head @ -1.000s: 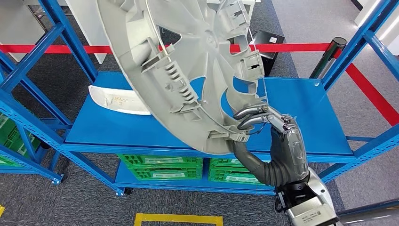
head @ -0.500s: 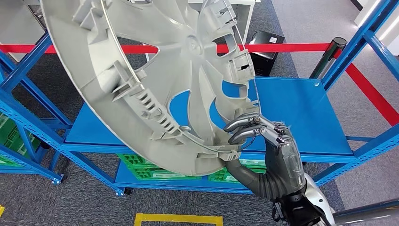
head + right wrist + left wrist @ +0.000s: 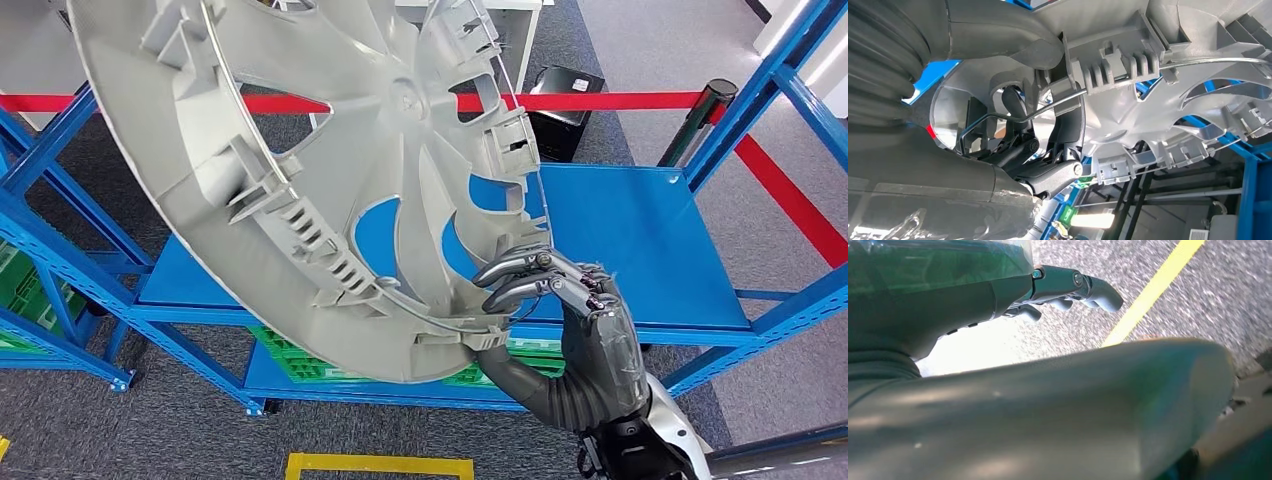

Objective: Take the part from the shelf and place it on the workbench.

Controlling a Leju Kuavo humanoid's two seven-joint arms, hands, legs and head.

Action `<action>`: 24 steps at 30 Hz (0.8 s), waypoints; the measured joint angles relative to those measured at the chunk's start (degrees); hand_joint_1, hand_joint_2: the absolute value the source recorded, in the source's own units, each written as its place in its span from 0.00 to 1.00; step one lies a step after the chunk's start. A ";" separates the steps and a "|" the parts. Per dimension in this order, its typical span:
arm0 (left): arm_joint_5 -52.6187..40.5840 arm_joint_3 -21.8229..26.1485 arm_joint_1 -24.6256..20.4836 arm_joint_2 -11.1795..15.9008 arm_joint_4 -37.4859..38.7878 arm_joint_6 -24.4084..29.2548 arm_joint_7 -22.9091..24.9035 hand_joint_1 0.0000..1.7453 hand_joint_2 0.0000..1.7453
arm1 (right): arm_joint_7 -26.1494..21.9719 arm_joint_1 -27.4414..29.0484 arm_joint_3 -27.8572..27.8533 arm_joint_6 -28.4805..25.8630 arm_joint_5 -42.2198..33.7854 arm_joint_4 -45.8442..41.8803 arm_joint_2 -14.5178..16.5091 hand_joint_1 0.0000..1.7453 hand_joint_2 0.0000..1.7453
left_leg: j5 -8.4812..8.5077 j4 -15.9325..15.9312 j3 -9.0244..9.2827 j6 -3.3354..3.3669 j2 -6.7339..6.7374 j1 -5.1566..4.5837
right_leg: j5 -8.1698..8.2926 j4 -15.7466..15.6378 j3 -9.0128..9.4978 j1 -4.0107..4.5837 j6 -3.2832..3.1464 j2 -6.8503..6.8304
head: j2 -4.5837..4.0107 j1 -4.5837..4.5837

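- The right robot hand (image 3: 575, 320) grips the lower rim of a large grey plastic wheel cover (image 3: 320, 180), fingers (image 3: 520, 265) curled over the edge.
- The wheel cover is tilted, its ribbed inner side with clips and a wire ring facing the camera, raised above the blue shelf (image 3: 640, 230).
- Green crates (image 3: 300, 345) sit on the lower tier.
- A red barrier belt (image 3: 620, 100) runs behind the shelf, with a black box (image 3: 568, 95) beside it.

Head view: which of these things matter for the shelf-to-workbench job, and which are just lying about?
Job:
wheel cover, gripped at its rim by the right hand
blue shelf

Lying about:
green crates
red tape
black post
yellow floor marking
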 joint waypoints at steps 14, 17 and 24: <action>1.87 0.44 0.00 0.49 0.00 -1.92 -1.15 0.00 1.00 | 1.03 0.76 0.05 -0.90 0.50 -0.25 -0.21 1.00 1.00 | -0.17 0.10 0.00 0.05 -0.01 -0.18 | 0.00 -0.06 0.01 -0.15 0.11 0.00 | 0.00 -0.01; 2.36 0.88 0.00 0.70 0.02 -1.98 -1.45 0.00 1.00 | 1.25 0.85 0.08 -1.16 1.00 -0.25 -0.23 1.00 1.00 | -0.35 0.21 -0.01 0.27 -0.01 -0.35 | -0.09 -0.08 0.05 -0.31 0.30 0.01 | 0.00 -0.01; 2.45 1.38 -0.12 0.78 0.02 -2.00 -1.47 0.00 1.00 | 1.83 1.08 0.07 -1.49 2.31 -0.52 -0.48 1.00 1.00 | 0.15 -0.50 0.02 1.06 0.08 0.29 | -5.78 8.31 -3.40 -0.61 1.43 0.19 | 0.00 0.31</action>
